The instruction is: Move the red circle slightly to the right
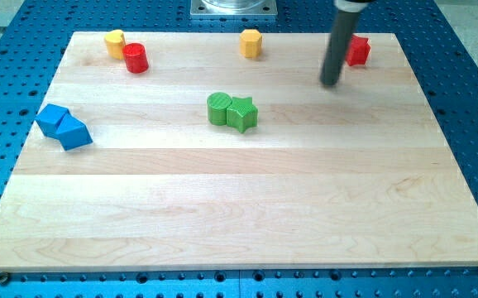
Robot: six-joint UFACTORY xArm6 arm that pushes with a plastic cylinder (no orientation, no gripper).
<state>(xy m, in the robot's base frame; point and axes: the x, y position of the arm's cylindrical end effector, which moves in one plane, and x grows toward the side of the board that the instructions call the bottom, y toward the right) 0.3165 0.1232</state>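
The red circle is a short red cylinder near the view's top left, touching a yellow block just up and left of it. My rod comes down from the view's top right, and my tip rests on the board far to the right of the red circle. A second red block sits just up and right of my tip, partly hidden by the rod.
A yellow-orange hexagon-like block stands at the top middle. A green circle and a green star touch near the centre. Two blue blocks touch at the left edge. The wooden board lies on a blue perforated table.
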